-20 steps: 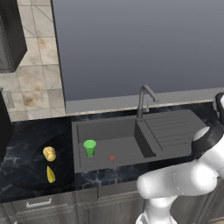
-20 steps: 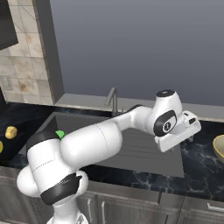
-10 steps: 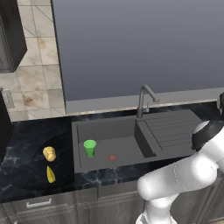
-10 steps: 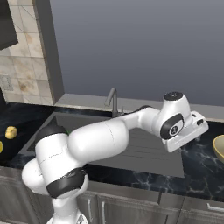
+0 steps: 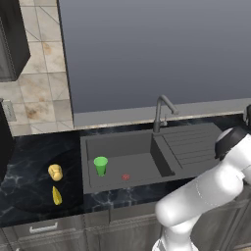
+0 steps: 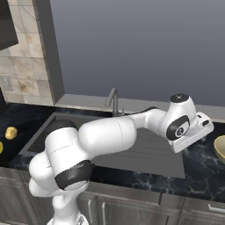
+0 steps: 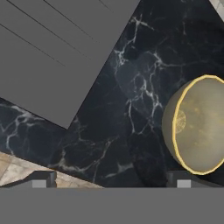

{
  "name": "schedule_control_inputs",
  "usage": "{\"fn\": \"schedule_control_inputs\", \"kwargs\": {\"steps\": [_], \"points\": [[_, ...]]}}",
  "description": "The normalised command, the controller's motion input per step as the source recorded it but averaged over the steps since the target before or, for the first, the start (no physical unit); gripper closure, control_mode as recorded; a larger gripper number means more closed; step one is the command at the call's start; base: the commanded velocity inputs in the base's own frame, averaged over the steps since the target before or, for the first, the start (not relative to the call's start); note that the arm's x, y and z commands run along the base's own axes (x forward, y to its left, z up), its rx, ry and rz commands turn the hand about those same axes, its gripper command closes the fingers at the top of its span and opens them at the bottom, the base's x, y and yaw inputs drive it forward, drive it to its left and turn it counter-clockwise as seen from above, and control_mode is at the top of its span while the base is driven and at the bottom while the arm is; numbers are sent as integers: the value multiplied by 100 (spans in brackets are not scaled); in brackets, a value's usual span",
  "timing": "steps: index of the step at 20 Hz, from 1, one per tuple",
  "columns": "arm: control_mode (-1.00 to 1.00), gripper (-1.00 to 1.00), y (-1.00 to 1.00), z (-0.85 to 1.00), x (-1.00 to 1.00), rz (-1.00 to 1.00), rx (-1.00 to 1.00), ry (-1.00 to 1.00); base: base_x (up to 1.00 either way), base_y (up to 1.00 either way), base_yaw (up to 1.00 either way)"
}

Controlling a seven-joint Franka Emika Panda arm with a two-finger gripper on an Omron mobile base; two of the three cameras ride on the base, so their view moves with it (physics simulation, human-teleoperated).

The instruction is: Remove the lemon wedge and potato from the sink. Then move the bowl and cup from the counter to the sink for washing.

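The green cup (image 5: 101, 165) stands upright in the dark sink (image 5: 117, 145), left of the red drain. On the black counter left of the sink lie the potato (image 5: 55, 172) and, in front of it, the lemon wedge (image 5: 57, 195). The tan-yellow bowl (image 7: 200, 124) sits on the counter right of the ribbed drainboard (image 7: 52, 43); its rim shows at the right edge of the right base view (image 6: 219, 149). My gripper (image 7: 111, 180) hangs open over the counter between drainboard and bowl, holding nothing. The bowl lies off to the right of its fingertips (image 7: 40, 180).
The curved faucet (image 5: 163, 111) rises behind the sink's middle. My arm (image 6: 132, 127) reaches across the sink and drainboard towards the right. A grey wall panel runs behind the counter, and tiled wall stands at the left.
The arm has swung further right, carrying the open hand past the drainboard toward the bowl's end of the counter. Cup, potato and lemon wedge have stayed put.
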Motion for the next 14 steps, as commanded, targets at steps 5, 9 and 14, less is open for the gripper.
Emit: {"fn": "schedule_control_inputs", "kwargs": {"steps": [5, 9, 14], "points": [[-100, -100, -21, -9, 12, 0, 0, -1, 0, 0, 0], [-100, -100, -24, -5, 9, 0, 1, 0, 0, 0, 0], [-100, -100, -21, -7, 14, 0, 0, 0, 0, 0, 0]]}}
